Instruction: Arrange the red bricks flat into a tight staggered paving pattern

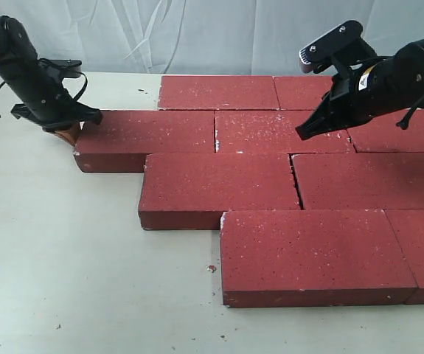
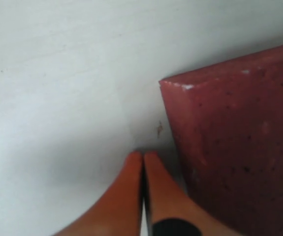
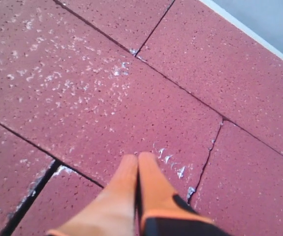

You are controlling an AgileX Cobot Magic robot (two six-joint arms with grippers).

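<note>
**Bricks flat in rows, both hands clenched**

The bricks (image 1: 270, 184) lie flat in staggered rows on the bench (image 1: 64, 258), packed close with thin gaps. The right hand (image 1: 300, 135), clenched and empty, points down at the brick directly below it. The left hand (image 1: 67, 136), also clenched and empty, is low over the bench with an end brick just beside it.

Nine red bricks (image 1: 219, 188) are counted in the exterior view: two in the far row, three in the second, two in the third and two in the nearest. Two hands are counted, the left hand (image 1: 67, 135) and the right hand (image 1: 301, 134). One table (image 1: 57, 258) is seen.
</note>
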